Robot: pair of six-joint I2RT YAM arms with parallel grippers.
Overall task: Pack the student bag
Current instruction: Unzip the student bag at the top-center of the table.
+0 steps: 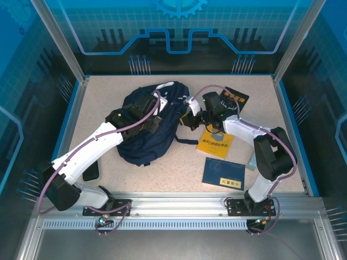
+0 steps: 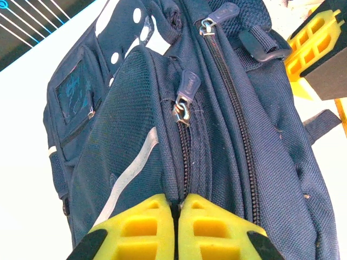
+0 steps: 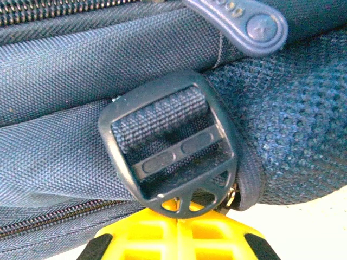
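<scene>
- Blue-panelled enclosure all around, and a speckled beige bench (image 1: 97, 108) sat under both arms.
- The student bag (image 1: 146, 143) lay left of centre on the bench, a navy heap, by far the biggest thing there.
- The left gripper (image 2: 177, 202) was clenched, yellow fingers pressed together, tips right on the bag's zip line below a dangling zip puller (image 2: 187, 89). I couldn't tell whether any fabric was pinched.
- The right gripper (image 3: 176, 215) was clamped shut too, at the bag's right side, its tips touching the lower rim of a dark plastic strap buckle (image 3: 168, 146). Whether it actually gripped that buckle, I couldn't tell.
- Right of the bag, a yellow book (image 1: 214, 142) lay flat, with a blue book (image 1: 223, 173) nearer the arm bases and a black book (image 1: 236, 98) further back.
</scene>
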